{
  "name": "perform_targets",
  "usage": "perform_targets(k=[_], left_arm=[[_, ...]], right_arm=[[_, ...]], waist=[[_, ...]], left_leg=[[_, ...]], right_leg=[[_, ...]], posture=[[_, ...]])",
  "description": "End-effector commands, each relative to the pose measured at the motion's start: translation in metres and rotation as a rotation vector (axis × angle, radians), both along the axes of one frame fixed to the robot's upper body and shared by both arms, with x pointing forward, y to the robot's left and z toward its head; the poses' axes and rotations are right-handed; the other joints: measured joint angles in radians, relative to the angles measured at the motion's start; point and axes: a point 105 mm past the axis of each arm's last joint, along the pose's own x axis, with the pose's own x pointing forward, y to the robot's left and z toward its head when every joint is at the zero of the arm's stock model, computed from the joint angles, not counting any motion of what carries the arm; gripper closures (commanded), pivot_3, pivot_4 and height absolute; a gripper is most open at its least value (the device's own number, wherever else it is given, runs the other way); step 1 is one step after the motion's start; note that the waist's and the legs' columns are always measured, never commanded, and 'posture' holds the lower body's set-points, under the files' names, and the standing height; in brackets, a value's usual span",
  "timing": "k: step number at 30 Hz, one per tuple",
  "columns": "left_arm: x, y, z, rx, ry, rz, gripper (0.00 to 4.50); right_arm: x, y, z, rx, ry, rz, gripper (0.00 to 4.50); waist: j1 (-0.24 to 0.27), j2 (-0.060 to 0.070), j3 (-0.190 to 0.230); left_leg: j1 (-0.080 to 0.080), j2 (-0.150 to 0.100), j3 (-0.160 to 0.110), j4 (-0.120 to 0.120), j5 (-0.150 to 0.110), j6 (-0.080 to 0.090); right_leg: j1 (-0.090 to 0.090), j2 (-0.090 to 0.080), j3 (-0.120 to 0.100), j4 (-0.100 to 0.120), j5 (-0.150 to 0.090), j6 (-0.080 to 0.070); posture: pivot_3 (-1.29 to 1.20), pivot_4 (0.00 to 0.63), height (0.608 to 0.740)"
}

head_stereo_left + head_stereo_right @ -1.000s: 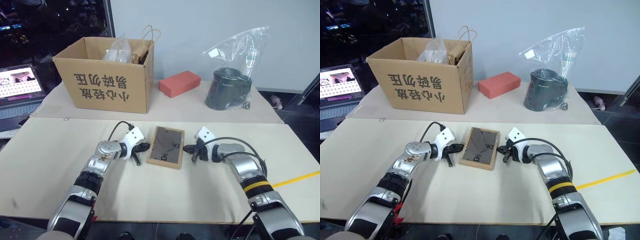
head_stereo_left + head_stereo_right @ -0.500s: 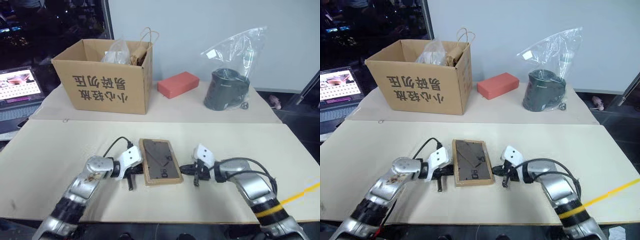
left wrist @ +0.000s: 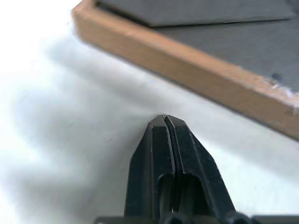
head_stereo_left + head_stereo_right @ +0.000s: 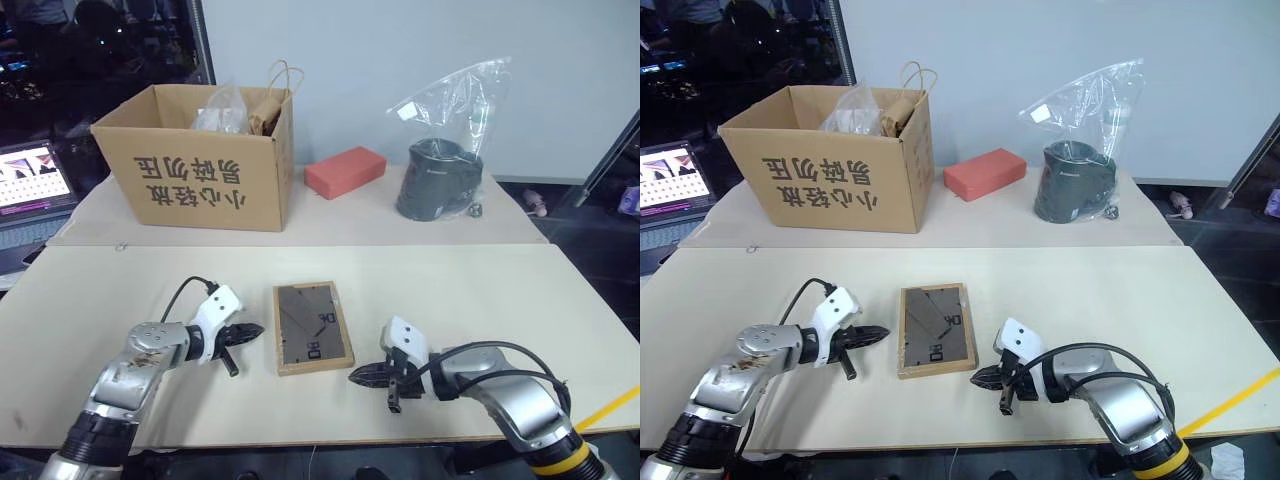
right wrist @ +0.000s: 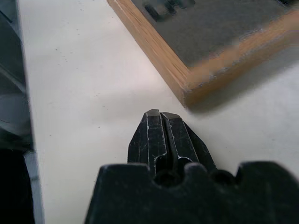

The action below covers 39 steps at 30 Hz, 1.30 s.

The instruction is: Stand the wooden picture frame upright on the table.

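The wooden picture frame [image 4: 313, 327] lies flat on the table [image 4: 450, 290] with its dark back panel and black marks facing up. My left gripper [image 4: 258, 330] is shut and empty, its tip resting a short way off the frame's left side. In the left wrist view the left gripper [image 3: 163, 119] points at the frame's wooden edge [image 3: 187, 60] across a small gap. My right gripper [image 4: 352, 377] is also shut and empty, just off the frame's near right corner. The right wrist view shows that corner [image 5: 196, 84] ahead of the right gripper [image 5: 159, 114].
At the back of the table stand a cardboard box [image 4: 195, 160] holding bags, a red block [image 4: 345, 170] and a clear plastic bag with a dark pot [image 4: 440, 170]. A laptop [image 4: 30, 175] sits at the far left. Yellow tape [image 4: 610, 410] crosses the near right corner.
Both shut grippers have drawn back from the frame's sides toward the near edge. The frame has slid nearer, turned slightly and still lies flat.
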Motion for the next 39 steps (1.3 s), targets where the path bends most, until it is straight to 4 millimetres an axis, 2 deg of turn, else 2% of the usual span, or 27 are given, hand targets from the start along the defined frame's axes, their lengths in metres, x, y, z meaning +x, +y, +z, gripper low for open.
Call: perform_targets(k=[1,2,4,6,8,13,15,18,24,27,29,34,39], left_arm=[[-0.002,0.034,0.012,-0.171,0.140,0.285,4.45],[-0.004,0.033,0.021,-0.246,0.201,0.341,4.45],[-0.013,0.016,0.040,-0.467,0.319,0.305,4.45],[-0.022,0.007,0.038,-0.530,0.464,0.265,3.93],[-0.025,0.001,0.038,-0.601,0.533,0.230,3.45],[-0.027,-0.015,0.041,-0.660,0.597,0.160,1.80],[-0.030,-0.032,0.031,-0.635,0.624,0.149,1.00],[-0.033,-0.059,0.019,-0.627,0.665,0.129,0.14],[-0.045,-0.085,0.001,-0.668,0.754,0.138,0.05],[-0.040,-0.095,-0.003,-0.743,0.783,0.179,0.05],[-0.038,-0.096,-0.004,-0.755,0.787,0.204,0.05],[-0.033,-0.100,0.006,-0.860,0.795,0.231,0.05],[-0.030,-0.087,0.010,-0.885,0.805,0.304,0.05]], right_arm=[[0.005,-0.025,0.016,-0.015,-0.027,-0.014,4.50],[0.005,-0.030,0.023,-0.010,-0.032,-0.010,4.50],[0.009,-0.037,0.035,0.005,-0.060,-0.005,4.50],[0.021,-0.039,0.046,0.024,-0.114,-0.020,4.50],[0.028,-0.038,0.051,0.042,-0.145,-0.026,4.50],[0.039,-0.031,0.040,0.040,-0.166,-0.017,4.50],[0.046,-0.030,0.029,0.008,-0.178,-0.020,4.50],[0.052,-0.025,0.014,-0.004,-0.190,-0.029,4.50],[0.049,-0.005,0.009,0.060,-0.189,-0.009,4.50],[0.044,0.006,0.009,0.083,-0.186,0.004,4.50],[0.041,0.011,0.007,0.094,-0.178,0.004,4.50],[0.037,0.016,0.002,0.103,-0.167,-0.009,4.50],[0.038,0.008,0.000,0.082,-0.165,-0.035,4.50]], waist=[[0.002,0.000,0.000],[0.004,-0.001,0.001],[0.007,-0.003,0.002],[0.007,-0.004,0.002],[0.005,-0.004,0.002],[0.006,-0.004,0.002],[0.008,-0.004,0.002],[0.013,-0.004,0.002],[0.025,-0.003,0.002],[0.033,-0.003,0.001],[0.042,-0.003,0.000],[0.050,-0.003,0.000],[0.051,-0.004,-0.001]], left_leg=[[0.000,0.000,0.000,-0.001,0.000,0.000],[0.000,0.000,0.000,-0.001,0.000,0.000],[-0.004,-0.001,-0.002,0.000,0.000,0.000],[-0.010,-0.001,-0.004,0.003,0.000,0.000],[-0.011,-0.002,-0.006,0.003,0.000,0.000],[-0.011,-0.002,-0.009,0.000,0.000,0.000],[-0.011,-0.002,-0.009,0.000,0.000,0.000],[-0.011,-0.003,-0.009,0.001,0.000,0.000],[-0.009,-0.003,-0.010,0.001,0.000,0.000],[-0.006,-0.003,-0.010,0.001,0.000,0.000],[-0.005,-0.003,-0.010,0.002,0.000,0.000],[-0.005,-0.004,-0.011,0.003,0.000,-0.001],[-0.005,-0.004,-0.011,0.002,-0.001,-0.002]], right_leg=[[0.000,0.000,0.000,0.000,0.000,0.000],[0.000,0.000,0.000,0.000,0.000,0.000],[-0.003,0.000,-0.001,0.000,0.000,0.001],[-0.006,0.000,-0.002,0.000,0.000,0.002],[-0.006,0.000,-0.004,0.000,0.000,0.002],[-0.006,0.000,-0.006,0.000,0.000,0.000],[-0.006,0.000,-0.006,0.000,0.000,0.000],[-0.005,0.000,-0.006,0.000,0.001,-0.001],[-0.003,0.000,-0.007,0.000,0.004,-0.006],[0.002,0.000,-0.007,-0.001,0.004,-0.006],[0.003,0.000,-0.007,-0.002,0.004,-0.006],[0.004,-0.001,-0.007,-0.003,0.003,-0.005],[0.003,-0.001,-0.007,-0.003,0.003,-0.005]], posture=[[0.00,0.150,0.721],[0.00,0.150,0.721],[0.00,0.150,0.721],[0.00,0.150,0.721],[0.00,0.150,0.721],[0.00,0.150,0.721],[0.00,0.150,0.721],[0.00,0.150,0.721],[0.00,0.150,0.721],[0.00,0.150,0.721],[0.00,0.150,0.721],[0.00,0.150,0.721],[0.00,0.150,0.721]])
